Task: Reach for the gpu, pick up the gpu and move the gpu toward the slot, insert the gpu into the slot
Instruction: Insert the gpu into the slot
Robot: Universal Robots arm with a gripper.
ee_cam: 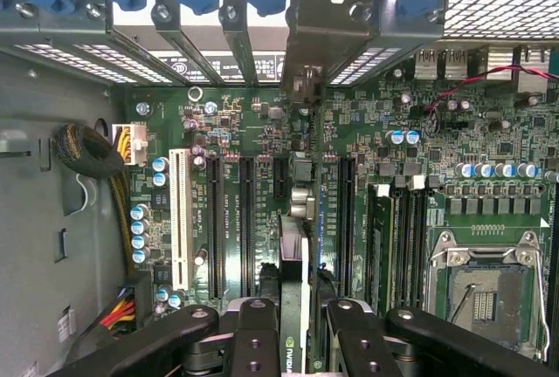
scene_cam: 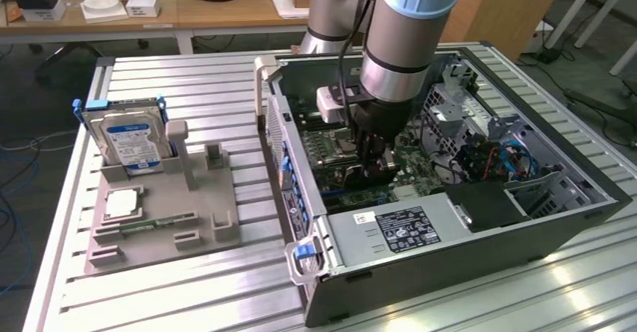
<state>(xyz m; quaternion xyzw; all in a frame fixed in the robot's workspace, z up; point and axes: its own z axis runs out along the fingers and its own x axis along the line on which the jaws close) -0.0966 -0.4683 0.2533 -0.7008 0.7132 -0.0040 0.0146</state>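
Item: gpu, clamped edge-on between the fingers of the gripper, held directly below it over the motherboard, between black slots. Risk judged: card tilted or offset, edge connector jammed against slot wall, bracket fouled on rear frame

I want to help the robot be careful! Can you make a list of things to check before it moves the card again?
1. Card held by the tool: ok. The tool is shut on the card, a finger on each side.
2. Card inside the computer case: ok, the arm reaches down over the green board.
3. Card edge lined up with a long black slot: cannot tell, it stands between slots.
4. Card pushed fully in: cannot tell.
5. Cables away from the card: ok, they lie off to the side.
6. Hard drive out of the way: ok, it stands in its holder outside the case.
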